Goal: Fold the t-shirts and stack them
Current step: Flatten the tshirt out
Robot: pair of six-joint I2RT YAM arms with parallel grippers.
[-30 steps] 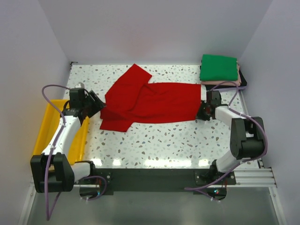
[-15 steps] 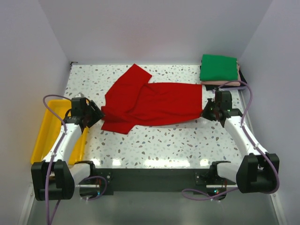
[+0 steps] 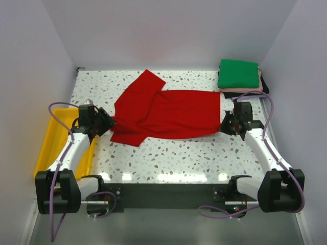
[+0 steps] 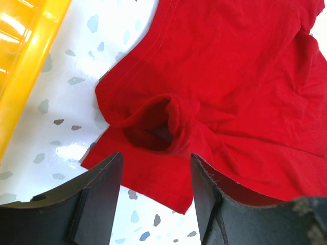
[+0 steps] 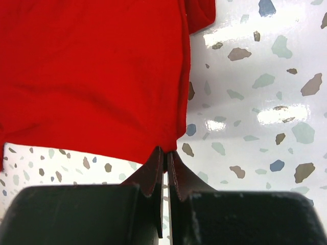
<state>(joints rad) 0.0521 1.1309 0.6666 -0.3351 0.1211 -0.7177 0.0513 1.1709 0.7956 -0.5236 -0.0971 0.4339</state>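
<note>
The bright red t-shirt (image 3: 163, 112) lies spread and rumpled across the middle of the table, one part reaching toward the back. My left gripper (image 3: 106, 124) is open at its left edge, jaws wide over a sleeve opening (image 4: 153, 130) and the near hem corner. My right gripper (image 3: 223, 125) is shut on the shirt's near right corner (image 5: 164, 148). A folded green t-shirt (image 3: 238, 74) tops a stack at the back right, with a pale pink one (image 3: 240, 90) and a dark one (image 3: 265, 84) under it.
A yellow plastic tray (image 3: 48, 140) sits at the table's left edge beside my left arm; its rim shows in the left wrist view (image 4: 25, 66). White walls close in the back and both sides.
My right arm has risen and the shirt's right corner has been drawn up. My left gripper has shifted a little nearer along the shirt's left edge.
</note>
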